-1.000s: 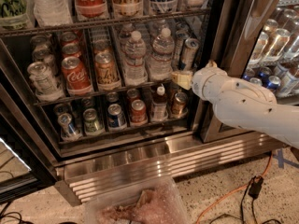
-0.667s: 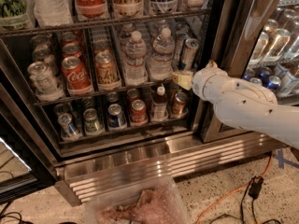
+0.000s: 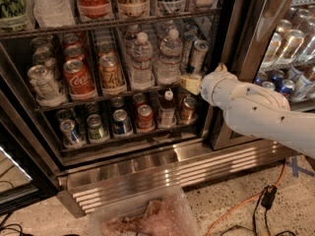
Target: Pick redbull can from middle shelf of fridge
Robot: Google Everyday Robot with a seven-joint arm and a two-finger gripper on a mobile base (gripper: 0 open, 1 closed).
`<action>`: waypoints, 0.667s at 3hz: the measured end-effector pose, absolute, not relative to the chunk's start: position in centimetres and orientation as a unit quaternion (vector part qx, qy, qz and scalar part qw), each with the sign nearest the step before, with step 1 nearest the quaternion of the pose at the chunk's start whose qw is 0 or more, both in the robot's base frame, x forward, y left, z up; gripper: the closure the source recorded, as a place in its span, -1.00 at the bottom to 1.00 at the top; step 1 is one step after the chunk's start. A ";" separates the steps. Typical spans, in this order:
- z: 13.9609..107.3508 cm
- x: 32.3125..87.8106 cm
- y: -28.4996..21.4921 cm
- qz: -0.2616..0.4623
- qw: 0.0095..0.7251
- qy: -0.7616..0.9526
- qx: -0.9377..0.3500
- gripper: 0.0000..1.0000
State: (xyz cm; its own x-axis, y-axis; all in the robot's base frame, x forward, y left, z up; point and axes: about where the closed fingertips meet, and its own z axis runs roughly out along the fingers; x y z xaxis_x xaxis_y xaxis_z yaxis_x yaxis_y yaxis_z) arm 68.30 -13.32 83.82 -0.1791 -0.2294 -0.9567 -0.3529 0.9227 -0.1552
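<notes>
Nothing is seen to have moved since the earlier frames: the gripper [image 3: 191, 82] is held in the same spot at the right end of the middle shelf [image 3: 125, 93] of the open fridge [image 3: 147, 173], carried there by the white arm [image 3: 256, 109]. It is mostly open. The redbull can [image 3: 198, 56] is found just above the gripper, tilted on that shelf; contact between them cannot be made out. Water bottles [image 3: 170, 58] are ranged to the left of the gripper, with Coca-Cola cans [image 3: 78, 78] farther left. Short cans [image 3: 187, 109] are racked just below it.
</notes>
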 end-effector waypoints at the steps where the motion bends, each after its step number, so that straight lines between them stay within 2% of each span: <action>1: 83.8 68.3 -13.7 0.051 0.612 0.766 -0.190 -0.50; 2: 84.1 68.2 -13.5 0.055 0.614 0.764 -0.191 -0.50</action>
